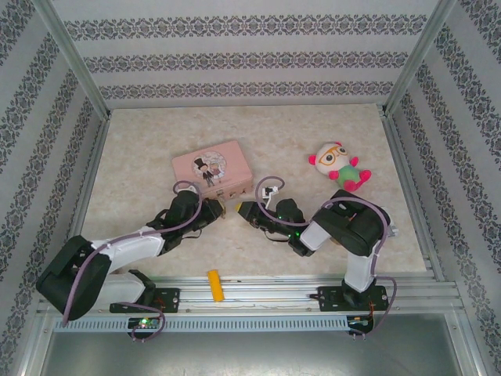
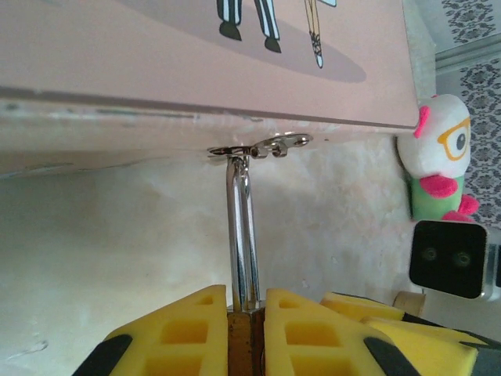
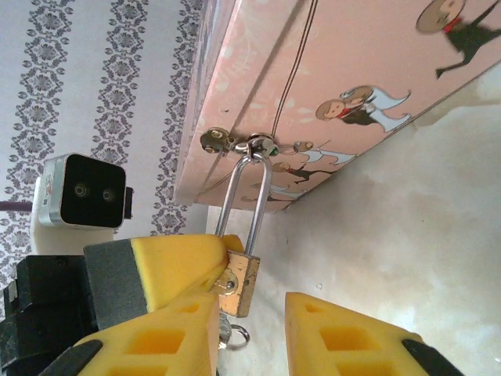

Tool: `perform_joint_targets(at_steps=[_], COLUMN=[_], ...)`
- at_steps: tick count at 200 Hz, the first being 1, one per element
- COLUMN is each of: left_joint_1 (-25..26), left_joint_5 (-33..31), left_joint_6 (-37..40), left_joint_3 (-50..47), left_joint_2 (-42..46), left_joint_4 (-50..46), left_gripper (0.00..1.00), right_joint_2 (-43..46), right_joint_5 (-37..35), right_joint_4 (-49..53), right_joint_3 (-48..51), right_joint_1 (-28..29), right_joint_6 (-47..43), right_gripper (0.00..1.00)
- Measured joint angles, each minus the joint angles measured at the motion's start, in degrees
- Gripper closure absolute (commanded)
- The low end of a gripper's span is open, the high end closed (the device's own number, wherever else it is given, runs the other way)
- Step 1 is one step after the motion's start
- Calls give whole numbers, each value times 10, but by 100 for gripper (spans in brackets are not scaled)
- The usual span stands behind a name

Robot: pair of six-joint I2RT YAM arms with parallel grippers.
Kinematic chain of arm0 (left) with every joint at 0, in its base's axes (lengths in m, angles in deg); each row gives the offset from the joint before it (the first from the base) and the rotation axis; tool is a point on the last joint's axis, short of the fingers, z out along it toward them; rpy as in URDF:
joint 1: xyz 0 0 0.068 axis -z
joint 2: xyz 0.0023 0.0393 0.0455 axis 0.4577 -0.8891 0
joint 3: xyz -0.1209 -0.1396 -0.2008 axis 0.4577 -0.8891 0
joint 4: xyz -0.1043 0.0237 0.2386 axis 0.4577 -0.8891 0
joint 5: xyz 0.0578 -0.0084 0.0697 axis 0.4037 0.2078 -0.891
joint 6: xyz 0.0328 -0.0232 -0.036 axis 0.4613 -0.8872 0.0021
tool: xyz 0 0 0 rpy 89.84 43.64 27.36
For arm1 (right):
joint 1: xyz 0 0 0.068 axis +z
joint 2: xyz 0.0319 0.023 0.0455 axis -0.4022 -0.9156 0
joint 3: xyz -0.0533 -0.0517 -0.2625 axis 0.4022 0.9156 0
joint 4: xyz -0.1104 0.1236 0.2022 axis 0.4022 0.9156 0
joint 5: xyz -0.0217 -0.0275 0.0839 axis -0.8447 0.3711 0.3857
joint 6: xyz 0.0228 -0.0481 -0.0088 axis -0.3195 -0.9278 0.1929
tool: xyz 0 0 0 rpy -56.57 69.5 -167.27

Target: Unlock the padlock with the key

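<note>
Left fingers: the yellow fingers (image 2: 188, 329) of the left gripper (image 2: 246, 299) are squeezed tight on the padlock (image 2: 244, 348), one on each side of its brown body.
Right fingers: the right gripper (image 3: 250, 345) has its yellow fingers (image 3: 344, 341) a little apart. They hold nothing.
Key: the key (image 3: 229, 333) is a thin bit of grey metal with a little ring. It hangs at 6 o'clock under the padlock, in the gap between the right fingers and just beside one of them. I cannot tell how far it sits in the lock.
Padlock: it hangs from the front of the pink tin (image 3: 344, 70). Its silver shackle (image 3: 249, 196) goes through the little metal loop (image 3: 254, 146) on the tin and looks closed.
Both grippers from above: they meet nose to nose in the middle of the table (image 1: 141, 149), with the padlock between them.
Pink tin: at 12 o'clock from the grippers, just beside them.
Soft toy (image 1: 340, 164): at 2 o'clock from the grippers, well apart from the tin.
Yellow block (image 1: 215, 285): at 6 o'clock, at the near edge of the table, between the two arm bases.
</note>
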Motion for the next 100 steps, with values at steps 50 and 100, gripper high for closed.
perform_joint_targets(at_steps=[50, 100], left_joint_1=[3, 4], left_joint_5=[-19, -28], left_joint_6=[-10, -42], left_joint_3=[5, 26], left_joint_2=[13, 14], left_joint_4=[-46, -86], left_gripper=[100, 100], right_joint_2=[62, 210], right_joint_5=[-3, -73], right_joint_4=[84, 392], right_joint_3=[1, -52], right_joint_1=[8, 47], right_joint_6=[-55, -189], right_gripper=[73, 74])
